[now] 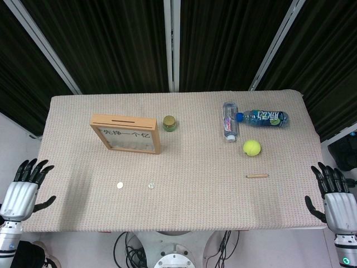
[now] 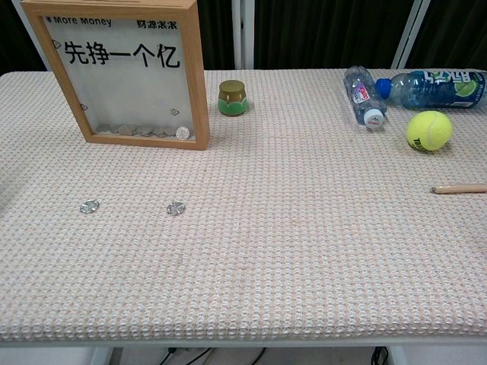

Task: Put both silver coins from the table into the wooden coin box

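Wooden coin box (image 2: pixel 122 72) upright, two silver coins (image 2: pixel 90 206) (image 2: pixel 176 207) flat in front of it, small jar (image 2: pixel 232 97) just right, bottles (image 2: pixel 362 93), tennis ball (image 2: pixel 429 131), pencil (image 2: pixel 459 188) well right, left hand (image 1: pixel 22 190) and right hand (image 1: pixel 334 198) spread, empty, off-table.

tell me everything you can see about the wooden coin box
The wooden coin box is a shallow, light-wood frame with a clear front pane printed with "More Money" and large black Chinese characters. A dark slot runs along its top edge, seen in the head view. It stands upright on the table at the far left, front face toward the robot. Several coins already lie in a row along the inside bottom. Nothing touches it but the table; a small green jar sits apart to its right.
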